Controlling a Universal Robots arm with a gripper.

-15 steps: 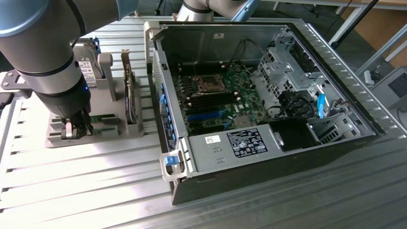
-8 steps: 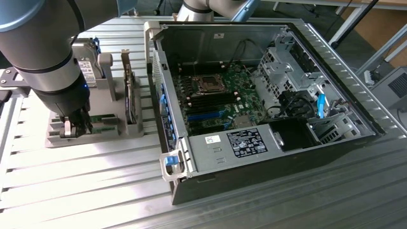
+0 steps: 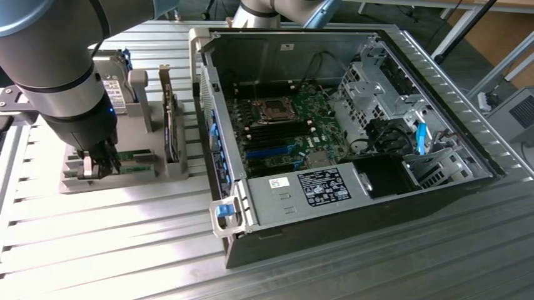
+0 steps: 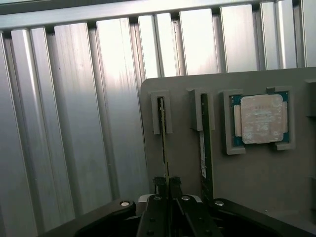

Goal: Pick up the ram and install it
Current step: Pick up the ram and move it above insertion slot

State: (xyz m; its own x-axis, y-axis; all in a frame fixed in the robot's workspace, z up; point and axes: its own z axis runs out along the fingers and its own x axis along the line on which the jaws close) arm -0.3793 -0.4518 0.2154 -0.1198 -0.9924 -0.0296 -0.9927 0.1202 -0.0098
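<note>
Aluminium slats make up the counter (image 3: 109, 244), and the biggest thing on it is an open computer case (image 3: 351, 240) lying on its side, its motherboard (image 3: 284, 134) facing up. Towards the exterior view's left, the robot arm (image 3: 50, 69) reaches down over a grey holder (image 3: 109, 185) that stands just beside the case. An upright card with a metal bracket (image 3: 172, 122) rises from the holder's case-side edge.

The exterior view gives this layout, but the end effector (image 3: 96, 167) there is a dark shape low over the holder, and its grip cannot be made out. The wrist view looks down on the holder's face and supplies the detail. A square processor (image 4: 260, 118) lies in a framed pocket. Next to it the twin stick (image 4: 204, 143) stands on edge in a slot. The ram (image 4: 162, 133) stands on edge in the slot beyond that, farther from the processor. The end effector (image 4: 168, 183) is nearly closed, its two black fingers (image 4: 159, 185) pinching the middle of the ram's thin top edge, with the ram seated in its slot.
</note>
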